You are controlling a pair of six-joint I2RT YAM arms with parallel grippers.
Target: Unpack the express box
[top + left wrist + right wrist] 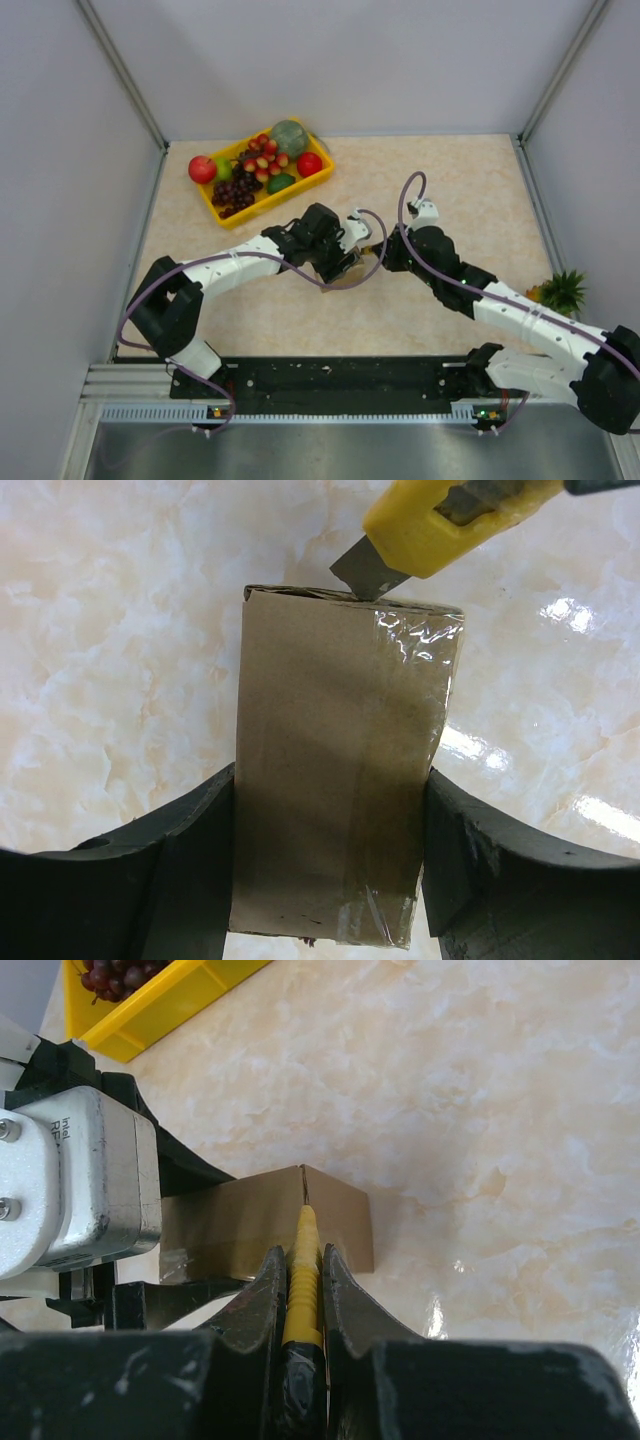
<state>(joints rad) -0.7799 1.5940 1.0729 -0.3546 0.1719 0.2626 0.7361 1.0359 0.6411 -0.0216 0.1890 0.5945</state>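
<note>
The express box (340,760) is a small brown cardboard box sealed with clear tape. My left gripper (330,860) is shut on its two sides and holds it at the table's middle (345,265). My right gripper (302,1275) is shut on a yellow utility knife (303,1260). The knife's steel blade (365,572) touches the box's far top edge, at the seam (303,1185). In the top view the two grippers meet over the box, with the right gripper (385,250) just right of it.
A yellow tray (312,183) of fruit stands at the back left; its corner shows in the right wrist view (170,1005). A small pineapple (560,292) lies at the right edge. Grey walls enclose the marble tabletop (450,190).
</note>
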